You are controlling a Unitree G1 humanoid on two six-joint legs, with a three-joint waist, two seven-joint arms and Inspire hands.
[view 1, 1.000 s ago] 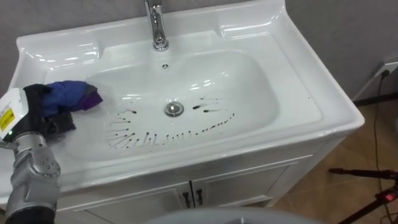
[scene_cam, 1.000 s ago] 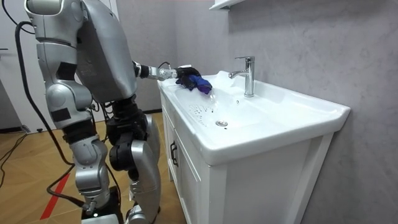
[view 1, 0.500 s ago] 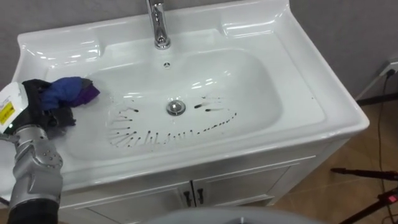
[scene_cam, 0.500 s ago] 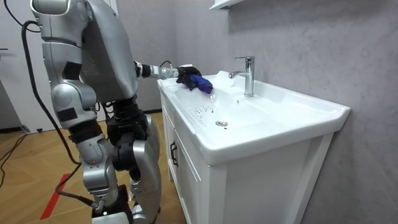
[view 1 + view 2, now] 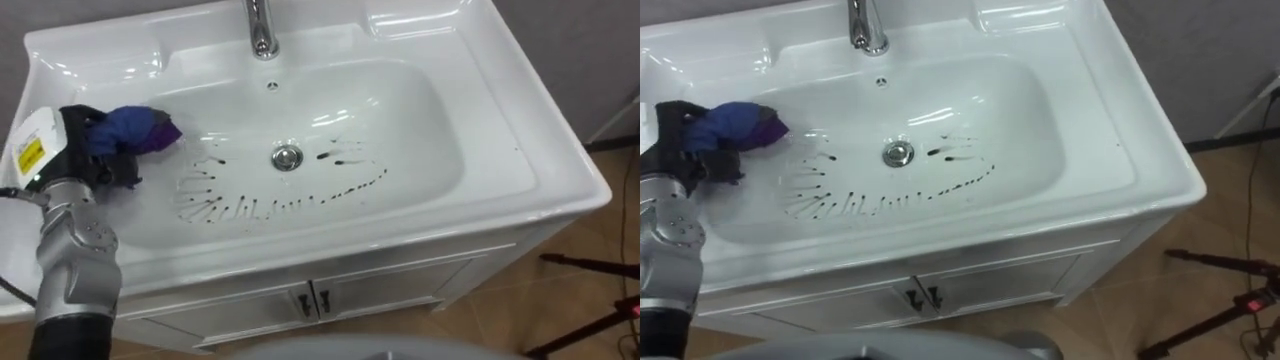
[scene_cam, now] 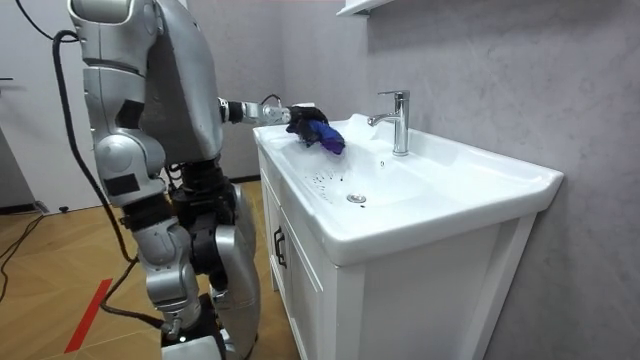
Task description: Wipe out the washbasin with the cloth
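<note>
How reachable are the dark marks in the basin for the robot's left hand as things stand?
Probably yes. The left hand, shut on the blue cloth, sits at the left side of the basin. The dark marks begin just beside it, with nothing between.

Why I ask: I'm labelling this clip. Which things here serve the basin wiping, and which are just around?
For the job: left hand, shut on the blue cloth; white basin; dark streaks around its drain.
Just around: faucet; cabinet doors below; dark stand on the floor.
</note>
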